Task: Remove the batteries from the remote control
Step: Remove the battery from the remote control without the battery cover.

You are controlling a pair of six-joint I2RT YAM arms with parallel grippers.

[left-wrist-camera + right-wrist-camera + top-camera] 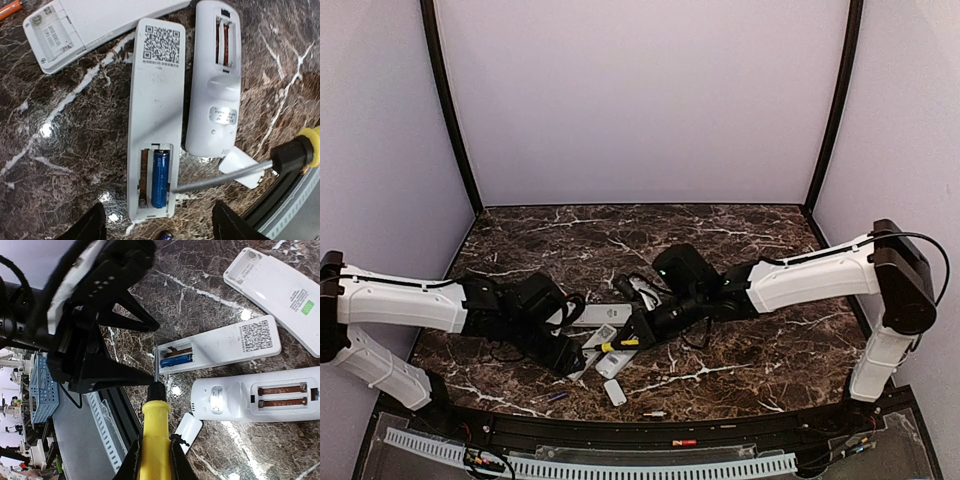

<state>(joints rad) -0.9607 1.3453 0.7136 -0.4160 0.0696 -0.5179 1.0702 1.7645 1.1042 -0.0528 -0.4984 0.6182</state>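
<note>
**Task object.** Slim white plastic remote control [155, 100] with a printed square code, lying back-up on the dark marbled stone tabletop [65, 150], cover off. Single blue cylindrical battery [160, 177] seated in the open compartment at the end nearest the left hand [160, 220]. Neighbouring slot bare, only its metal contact on show. Long axis of the battery in line with the remote's length, one end aimed into the gap between the black fingers [92, 225] of the left hand.

**Left hand.** Fingers spread well apart, straddling the compartment end of the remote without touching it, wrist tipped down over the tabletop. Nearer of the two hands to the battery, directly beyond its end.

**Right hand** [154, 457]. Clamped on the yellow-handled screwdriver [155, 415], reaching in low from the right. Steel shaft laid across the battery's axis, tip at the compartment wall just beside the battery's near end. Contact with the battery itself not resolvable.

**Judged step.** Levering the blue battery up from the side, the spread left hand placed to steady the remote or to receive the cell. Coming move dependent on tip placement under the battery's end rather than along the wall.

**Also shown.** Rounded white remote [215, 100] with an empty compartment, just beside. Small white rectangular cover [237, 160] beneath the shaft. Orange battery [10, 7] loose on the tabletop, well apart.
</note>
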